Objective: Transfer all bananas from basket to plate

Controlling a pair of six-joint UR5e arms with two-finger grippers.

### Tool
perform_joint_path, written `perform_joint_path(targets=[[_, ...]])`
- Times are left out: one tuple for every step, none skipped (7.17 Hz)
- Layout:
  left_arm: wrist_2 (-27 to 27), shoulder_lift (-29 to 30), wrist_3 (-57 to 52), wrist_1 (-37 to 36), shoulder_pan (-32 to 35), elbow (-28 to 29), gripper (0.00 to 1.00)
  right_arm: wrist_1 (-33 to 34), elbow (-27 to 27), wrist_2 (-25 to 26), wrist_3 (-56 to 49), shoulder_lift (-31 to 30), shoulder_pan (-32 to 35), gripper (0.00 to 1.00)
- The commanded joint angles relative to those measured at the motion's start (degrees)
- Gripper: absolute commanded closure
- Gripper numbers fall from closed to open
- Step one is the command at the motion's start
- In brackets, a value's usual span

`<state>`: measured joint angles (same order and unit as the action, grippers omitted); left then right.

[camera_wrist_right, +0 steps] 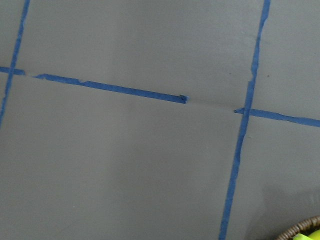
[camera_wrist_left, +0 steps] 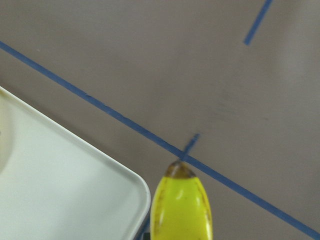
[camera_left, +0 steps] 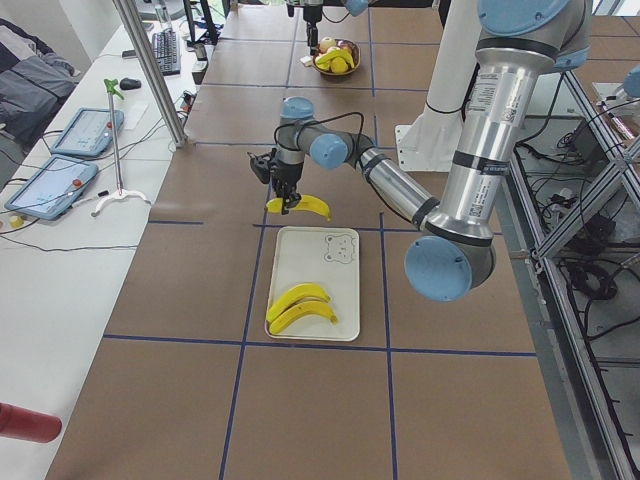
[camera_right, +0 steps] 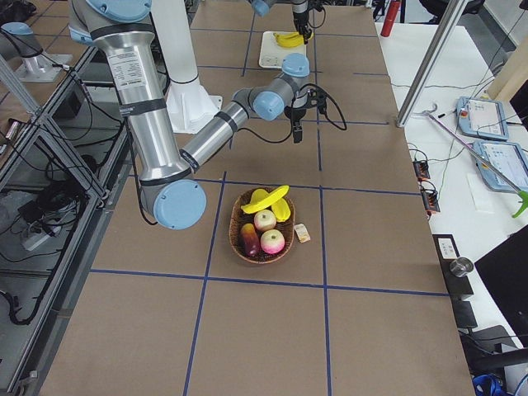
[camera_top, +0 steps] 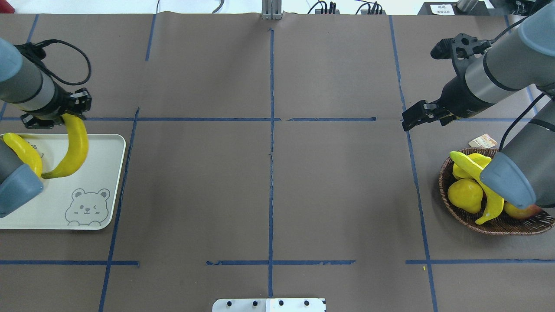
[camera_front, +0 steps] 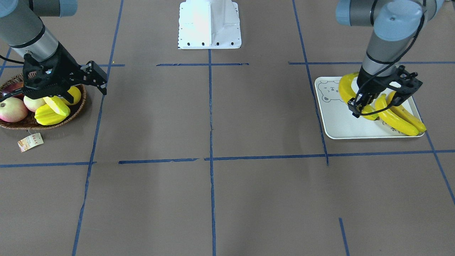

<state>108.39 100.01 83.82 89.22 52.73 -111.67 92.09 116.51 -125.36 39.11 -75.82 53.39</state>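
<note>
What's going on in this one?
The left gripper is shut on a third banana over the plate, where two bananas already lie. The right gripper hangs open above the table beside the basket, which holds the last banana among other fruit.

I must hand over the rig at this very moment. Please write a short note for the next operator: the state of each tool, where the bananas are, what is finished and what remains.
The left tool is shut on the held banana, which hangs over the plate; I cannot tell if it touches.
The right tool is open and empty, beside the basket.
Done: two bananas lie on the plate.
Left: release the held banana, then fetch the last banana, which lies in the basket on the other fruit.
</note>
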Motion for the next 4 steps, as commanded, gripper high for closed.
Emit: perform_joint_path(targets=[[0.95, -5.87, 11.83, 16.85, 1.76, 6.23, 0.95, 1.52, 0.30, 0.03, -3.86, -1.26, 0.92, 0.01], [1.04, -8.32, 15.98, 24.35, 1.77, 9.94, 0.95, 1.52, 0.39, 0.03, -3.86, -1.44, 0.92, 0.01], [1.04, -9.91, 16.63, 32.69, 1.77, 13.11, 0.95, 1.52, 0.48, 0.12, -3.86, -1.44, 0.92, 0.01], [1.04, -9.93, 16.64, 33.73, 1.77, 15.14, 0.92, 1.52, 0.48, 0.12, -3.86, -1.44, 0.92, 0.01]])
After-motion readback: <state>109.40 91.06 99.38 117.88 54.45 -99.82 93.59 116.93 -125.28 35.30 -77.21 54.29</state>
